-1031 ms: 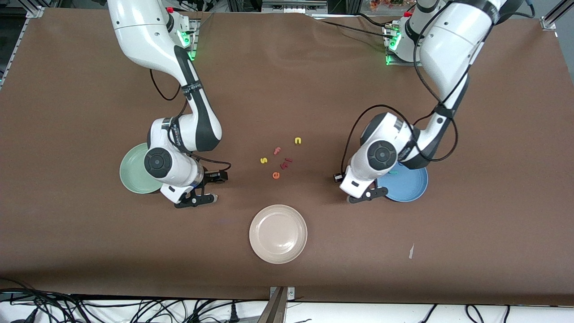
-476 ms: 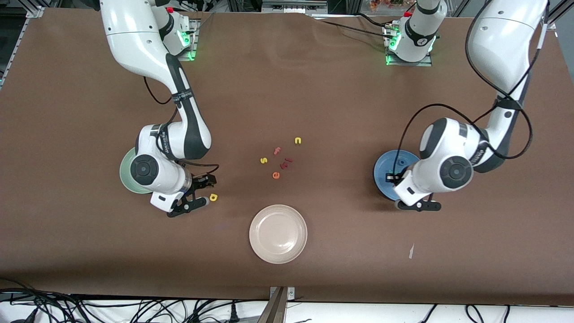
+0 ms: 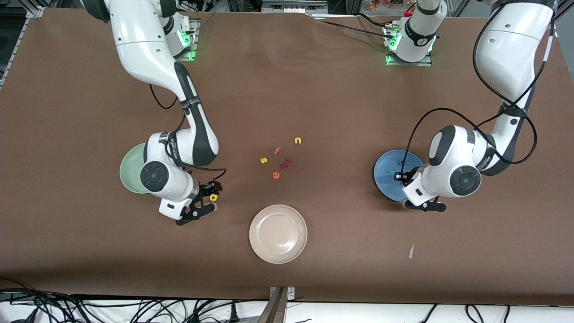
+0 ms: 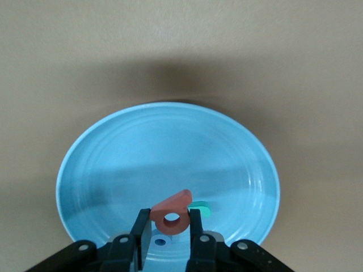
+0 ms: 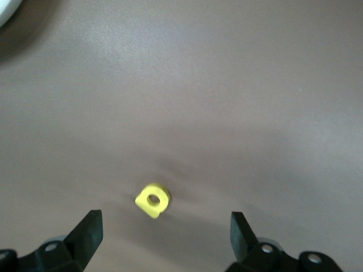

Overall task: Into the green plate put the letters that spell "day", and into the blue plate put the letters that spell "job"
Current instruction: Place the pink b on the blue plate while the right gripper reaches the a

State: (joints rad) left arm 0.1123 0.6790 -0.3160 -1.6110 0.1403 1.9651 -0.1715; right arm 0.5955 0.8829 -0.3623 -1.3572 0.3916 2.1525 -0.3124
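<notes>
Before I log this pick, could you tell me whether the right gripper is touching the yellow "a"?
Apart. The right wrist view shows the yellow "a" lying on the table with bare cloth between it and both fingers of the open right gripper.

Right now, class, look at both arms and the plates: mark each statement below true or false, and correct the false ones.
1. The left gripper grips the salmon-pink "b" over the blue plate. True.
2. The right gripper is shut on the yellow "a". False: its fingers are open, and the letter lies on the table between them.
3. A teal letter lies in the blue plate. True.
4. The cream-white plate holds the orange "e". False: that letter lies on the table, farther from the front camera than the plate.
</notes>
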